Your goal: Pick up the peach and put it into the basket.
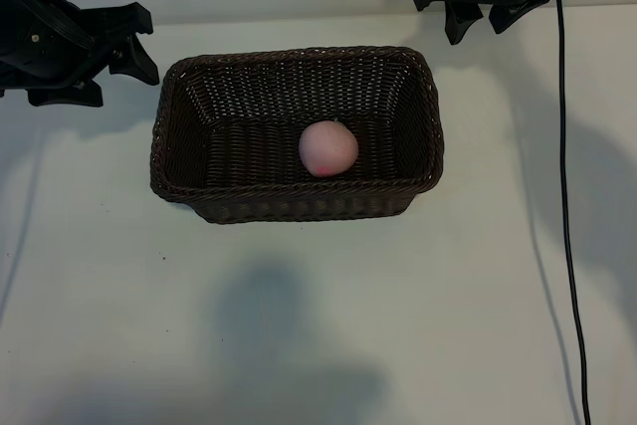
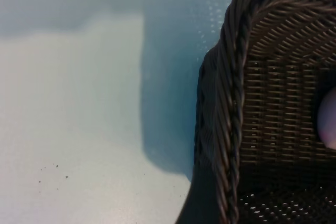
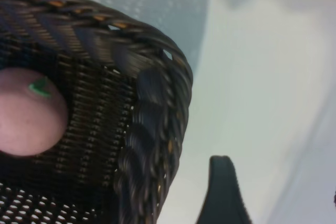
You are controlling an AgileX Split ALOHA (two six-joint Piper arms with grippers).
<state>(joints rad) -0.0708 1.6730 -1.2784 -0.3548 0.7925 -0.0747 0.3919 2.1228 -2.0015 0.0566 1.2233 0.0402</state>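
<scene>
Pink, round and small, the peach (image 1: pixel 328 148) is seen lying inside the dark brown woven wicker basket (image 1: pixel 199 82), between the left end effector (image 1: pixel 124 45) and the right end effector (image 1: pixel 488 12), both spread wide and empty. Through the left wrist, only its edge (image 2: pixel 328 119) is glimpsed. Through the right wrist, a smooth, light, bruisable fruit (image 3: pixel 26 114) is judged, best pinched across its middle.

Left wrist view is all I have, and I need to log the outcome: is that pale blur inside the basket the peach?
Observer: Yes, the peach lies inside the basket, nearer its front wall.
Operator: Is either arm holding it?
Observer: No. The right gripper hangs open behind the basket's far right corner, clear of it.
Operator: And mine?
Observer: The left gripper sits open outside the basket's left end, nothing between its jaws.
</scene>
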